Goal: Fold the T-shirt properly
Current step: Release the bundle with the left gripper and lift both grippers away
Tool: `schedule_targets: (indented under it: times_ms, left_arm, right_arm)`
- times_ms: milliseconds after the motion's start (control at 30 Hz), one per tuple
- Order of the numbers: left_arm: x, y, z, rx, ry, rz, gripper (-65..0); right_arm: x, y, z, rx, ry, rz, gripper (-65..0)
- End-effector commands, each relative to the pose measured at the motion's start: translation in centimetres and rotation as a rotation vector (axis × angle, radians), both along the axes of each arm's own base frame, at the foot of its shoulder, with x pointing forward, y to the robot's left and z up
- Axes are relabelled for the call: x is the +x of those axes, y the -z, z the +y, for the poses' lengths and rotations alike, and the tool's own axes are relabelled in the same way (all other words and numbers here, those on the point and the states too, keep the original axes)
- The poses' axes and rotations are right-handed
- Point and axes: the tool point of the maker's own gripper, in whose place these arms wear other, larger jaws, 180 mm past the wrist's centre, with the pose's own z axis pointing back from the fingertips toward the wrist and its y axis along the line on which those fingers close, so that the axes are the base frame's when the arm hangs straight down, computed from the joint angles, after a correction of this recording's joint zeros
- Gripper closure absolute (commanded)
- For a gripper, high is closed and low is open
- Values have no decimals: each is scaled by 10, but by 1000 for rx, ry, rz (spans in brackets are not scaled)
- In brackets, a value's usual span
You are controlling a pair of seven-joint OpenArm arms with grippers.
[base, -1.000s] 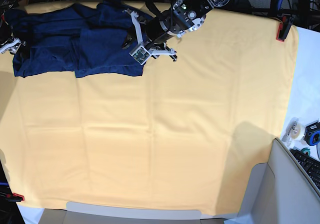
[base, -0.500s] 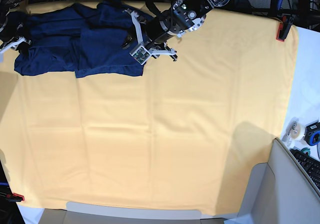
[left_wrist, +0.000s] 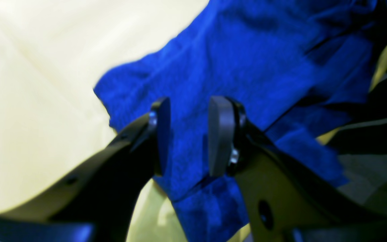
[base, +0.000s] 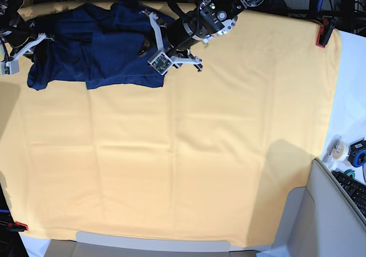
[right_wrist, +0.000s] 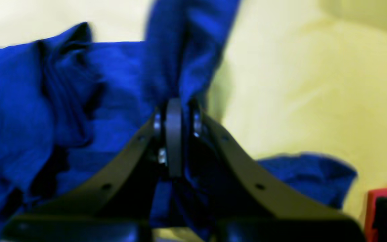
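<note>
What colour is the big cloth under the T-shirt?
Pale yellow, plain; the cloth shows best in the base view.

The right end effector (right_wrist: 173,141) is at the far left of the base view, near the back edge of the tabletop. Its two fingers are pressed tight together, and a fold of the T-shirt (base: 108,45) is pinched between them, pulled up a little.

The left end effector (left_wrist: 188,134) reaches in from the back, with its arm slanting down toward the shirt's right side. Its fingers (left_wrist: 220,134) stand apart with a gap between them, well above the blue cloth.
</note>
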Motion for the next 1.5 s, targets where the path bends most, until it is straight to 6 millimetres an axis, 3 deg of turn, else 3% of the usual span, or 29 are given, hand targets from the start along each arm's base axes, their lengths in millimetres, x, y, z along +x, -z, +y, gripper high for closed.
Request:
schedule_targets:
  times_ms: [0,233,467,833,1167,1467]
  left_arm:
    - [8,-15,-1,-38,-14,-39,-188]
    - [35,-24,29,-44,-134,-66,-188]
    - [52,-24,61,-20,-229,-82,-188]
    - [52,-21,68,-2,-232,-88,-188]
    - [54,-26,68,-10,-234,-99,-188]
    - [69,-29,90,2,-305,-120,-188]
  right_arm:
    - [11,-16,8,-18,-47,-63,0]
    - [23,-6,73,36,-254,-43,0]
    - [29,-6,117,94,-355,-63,0]
    - [38,-11,149,142,-421,-97,0]
    - [48,-21,212,217,-590,-140,0]
    - [46,-9,228,188,-610,-99,0]
